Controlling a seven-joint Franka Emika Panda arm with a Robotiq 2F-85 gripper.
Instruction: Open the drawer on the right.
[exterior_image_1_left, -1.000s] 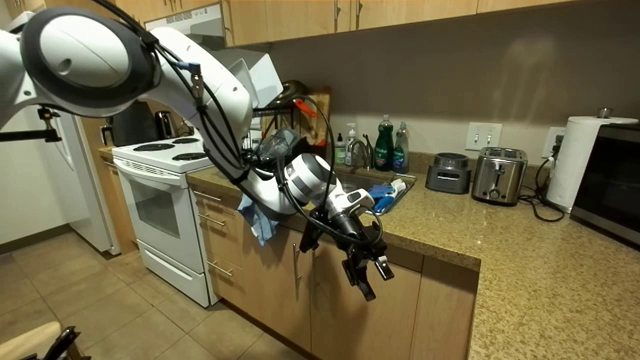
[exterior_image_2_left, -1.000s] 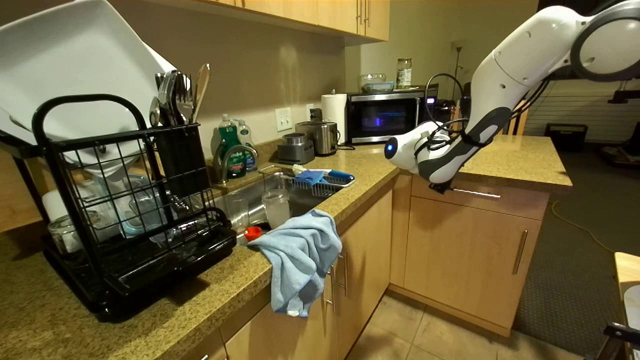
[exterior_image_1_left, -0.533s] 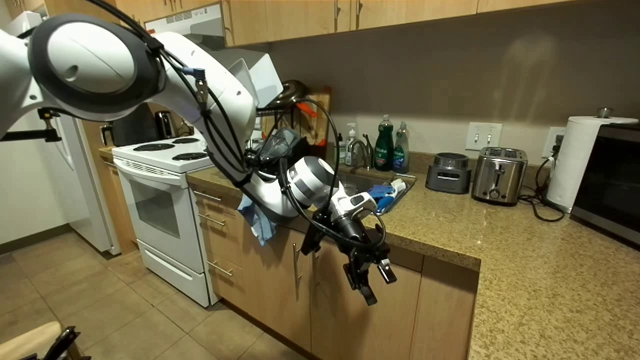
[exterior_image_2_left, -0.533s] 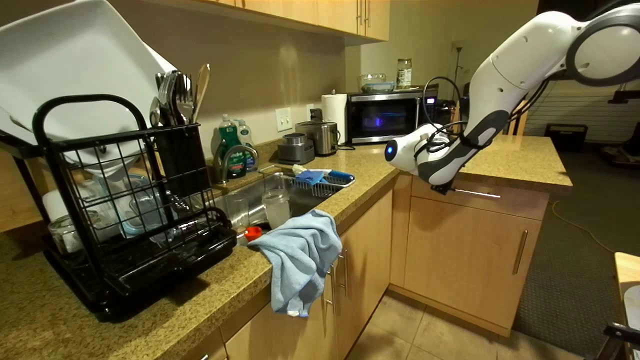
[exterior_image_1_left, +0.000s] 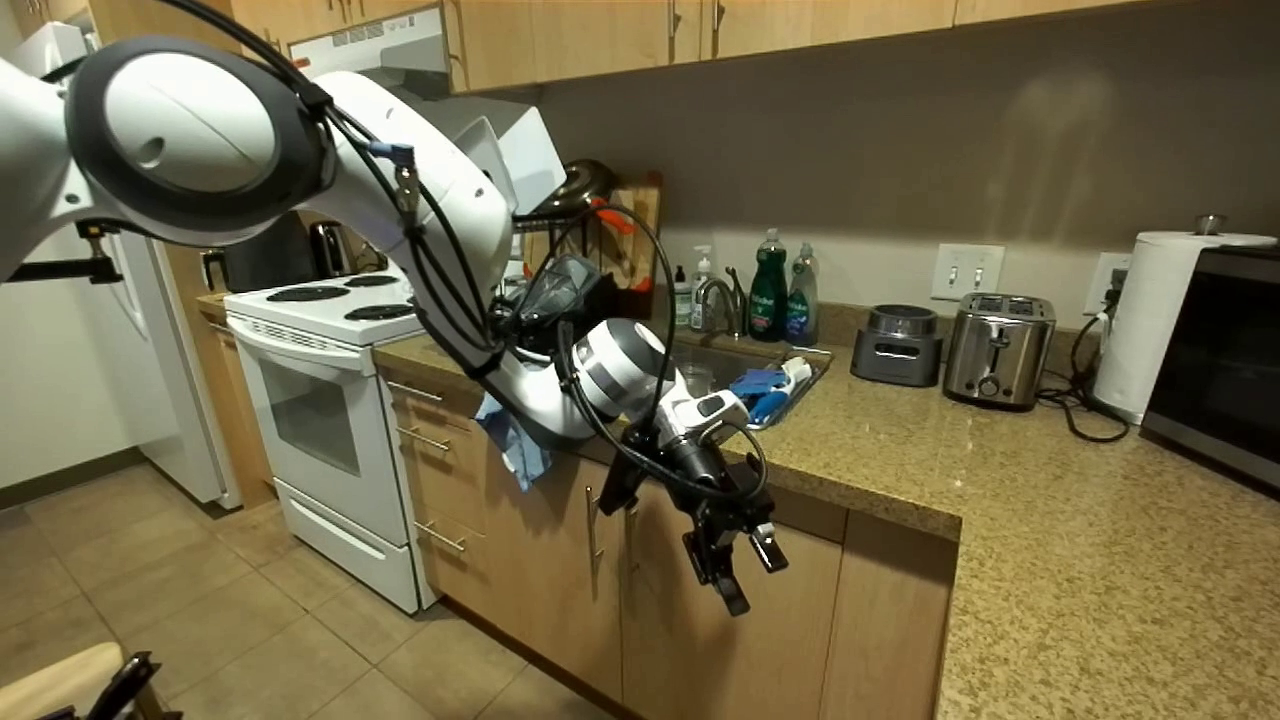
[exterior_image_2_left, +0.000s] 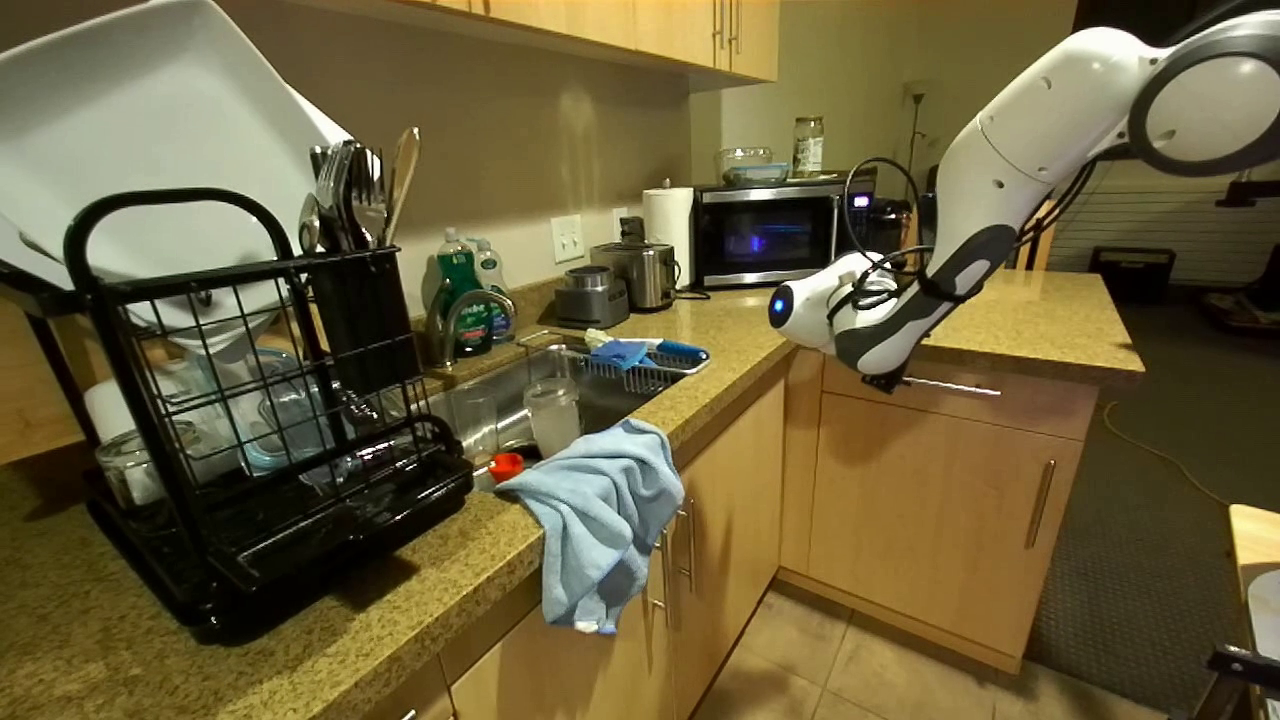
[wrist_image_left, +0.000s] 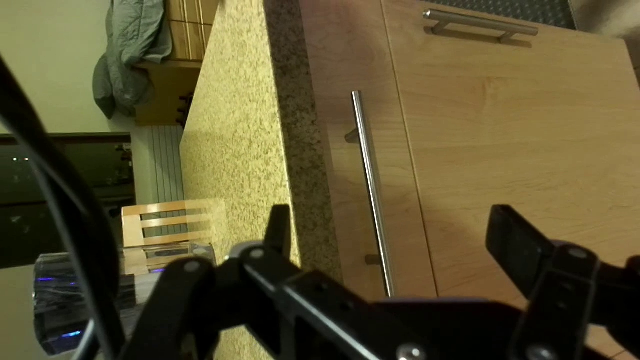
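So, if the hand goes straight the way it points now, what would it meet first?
Probably the metal handle of the drawer, seen between the jaws of the open hand in the wrist view; depth is unclear, so the counter edge could come first.

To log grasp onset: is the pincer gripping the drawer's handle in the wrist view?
No, the pincer stands open, with visible gaps between its fingers and the drawer's handle.

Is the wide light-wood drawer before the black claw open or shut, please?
Shut: the drawer sits flush with the light-wood door.
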